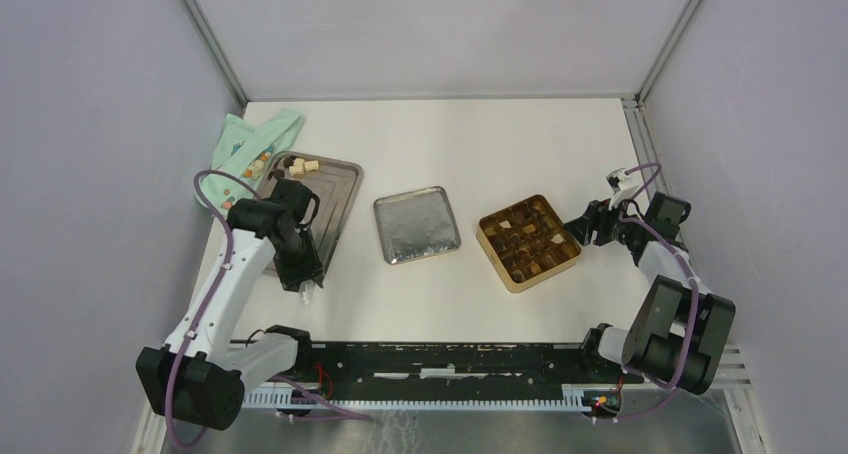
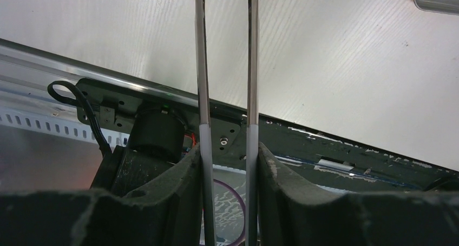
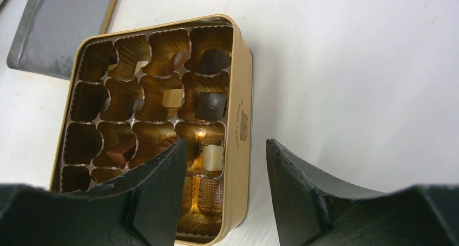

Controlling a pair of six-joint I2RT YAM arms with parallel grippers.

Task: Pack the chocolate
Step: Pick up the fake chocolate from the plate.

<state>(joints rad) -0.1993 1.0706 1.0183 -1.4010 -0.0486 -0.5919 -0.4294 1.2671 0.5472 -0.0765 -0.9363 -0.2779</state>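
The steel tray (image 1: 335,199) at the left holds a few chunks of chocolate (image 1: 298,164) at its far end. A silver lid (image 1: 416,224) lies between it and the gold tin (image 3: 242,94), where more chunks sit in some compartments. The right gripper (image 3: 226,143) stands spread wide over the tin's edge; the left gripper (image 2: 227,159) is clamped on tweezers (image 2: 252,67)

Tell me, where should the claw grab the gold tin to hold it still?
Grab the gold tin by its thin upright side wall, coming from the right arm's side. The open right claw hangs astride that wall, one finger above the compartments, one above the table, so closing there would likely pinch it.
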